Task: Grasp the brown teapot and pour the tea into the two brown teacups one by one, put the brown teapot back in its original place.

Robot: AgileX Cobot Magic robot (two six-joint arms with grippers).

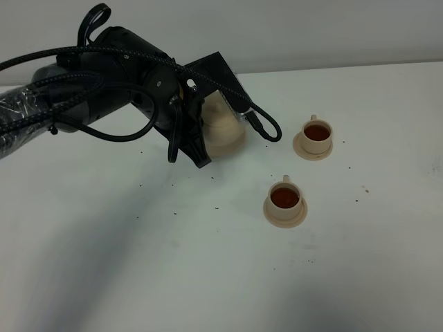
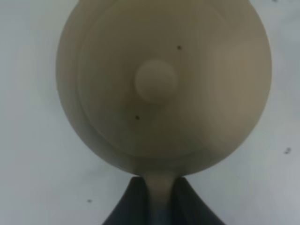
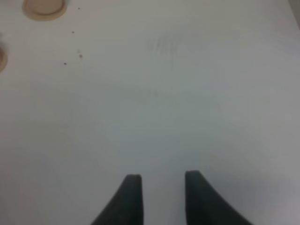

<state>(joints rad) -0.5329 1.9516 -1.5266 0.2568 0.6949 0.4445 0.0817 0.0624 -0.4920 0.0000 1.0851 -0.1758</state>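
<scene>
The brown teapot (image 1: 223,128) is at the back middle of the white table, and my left gripper (image 1: 199,135) is shut on its loop handle. From the left wrist the knobbed lid (image 2: 155,80) fills the view, with the handle (image 2: 161,194) squeezed between the two dark fingers (image 2: 129,208). The wide saucer is hidden. The two brown teacups (image 1: 317,132) (image 1: 284,196) stand on their small saucers to the right, both holding dark tea. My right gripper (image 3: 159,190) is open and empty over bare table; it does not show in the exterior high view.
The left arm and its black cables (image 1: 90,90) cover the back left. A tan round piece (image 3: 44,6) and a second tan edge (image 3: 1,58) show at the border of the right wrist view. Small dark specks (image 1: 214,207) dot the table.
</scene>
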